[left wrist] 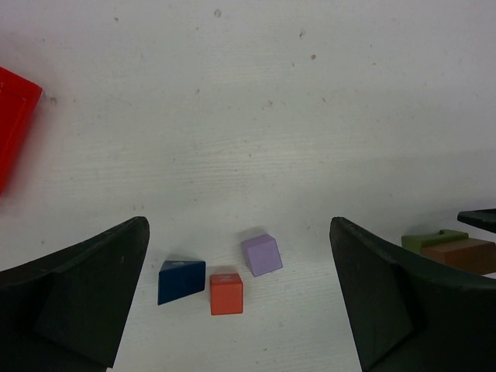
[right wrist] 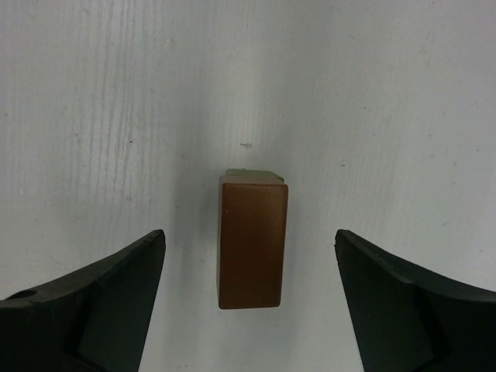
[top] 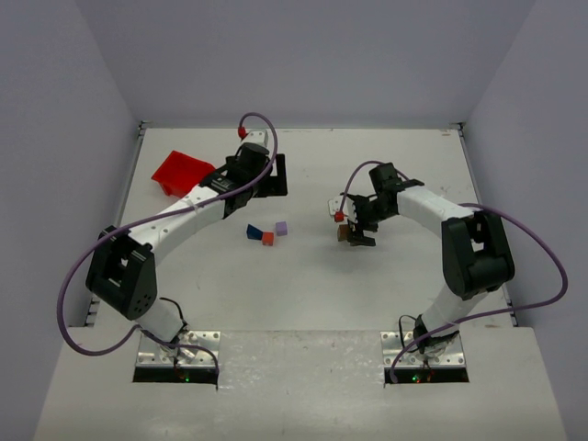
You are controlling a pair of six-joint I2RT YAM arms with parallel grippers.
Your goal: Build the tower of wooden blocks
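Note:
Three tiny blocks lie close together on the white table (top: 303,276): a dark blue wedge (left wrist: 181,280), an orange-red cube (left wrist: 226,294) and a lilac cube (left wrist: 261,254). They also show in the top view, blue (top: 254,231), orange-red (top: 268,238), lilac (top: 281,227). My left gripper (left wrist: 239,223) is open and empty, raised behind them. A brown block (right wrist: 252,244) lies on an olive-green block (right wrist: 249,173). My right gripper (right wrist: 249,232) is open and hovers over the brown block, one finger on each side, not touching it.
A red plastic bin (top: 179,172) lies at the back left, behind the left arm; its edge shows in the left wrist view (left wrist: 14,116). The brown and green stack (left wrist: 463,254) stands right of the three loose blocks. Grey walls enclose the table.

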